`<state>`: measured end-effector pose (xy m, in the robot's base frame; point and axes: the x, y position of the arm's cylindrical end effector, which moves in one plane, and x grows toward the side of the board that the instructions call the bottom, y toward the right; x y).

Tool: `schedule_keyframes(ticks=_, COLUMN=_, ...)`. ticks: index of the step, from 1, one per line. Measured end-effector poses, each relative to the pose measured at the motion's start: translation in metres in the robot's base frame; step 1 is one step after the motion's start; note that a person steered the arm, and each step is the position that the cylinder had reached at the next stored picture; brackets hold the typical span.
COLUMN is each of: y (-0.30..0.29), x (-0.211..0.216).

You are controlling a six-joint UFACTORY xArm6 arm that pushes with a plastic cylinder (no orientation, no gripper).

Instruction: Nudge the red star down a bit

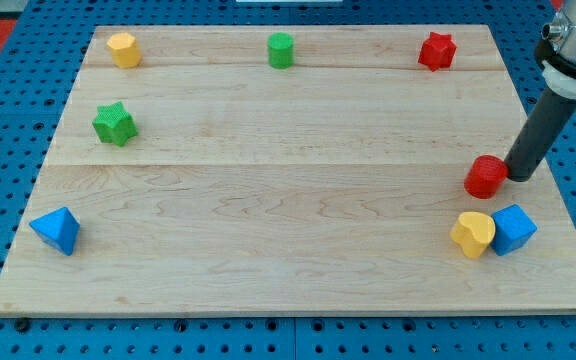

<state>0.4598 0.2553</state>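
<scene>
Pale wooden desk [298,200] carries the red star [436,50] at the view's top right; I can't read its pointing or long axis. My tip [517,176], a bare rod with nothing to open or close, touches a red cylinder [485,177], well below the star.

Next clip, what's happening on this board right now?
A single arm with a dark rod is working a wooden board scattered with small blocks. My tip sits at the view's right edge, right beside a red round block, not near the red star, which rests untouched at the view's top right. Below the tip, a yellow block and a blue block sit side by side. The nudge on the star has not begun.
</scene>
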Motion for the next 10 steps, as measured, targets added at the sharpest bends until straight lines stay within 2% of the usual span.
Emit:
schedule_keyframes(ticks=1, y=-0.001, x=-0.038)
schedule_keyframes(ticks=2, y=-0.033, x=-0.034)
schedule_keyframes(ticks=3, y=-0.033, x=0.016)
schedule_keyframes(ticks=4, y=-0.03, x=0.023)
schedule_keyframes(ticks=5, y=-0.03, x=-0.025)
schedule_keyframes(ticks=7, y=-0.032, x=-0.158)
schedule_keyframes(ticks=8, y=-0.04, x=-0.185)
schedule_keyframes(ticks=9, y=-0.026, x=-0.136)
schedule_keyframes(ticks=10, y=0.017, x=-0.173)
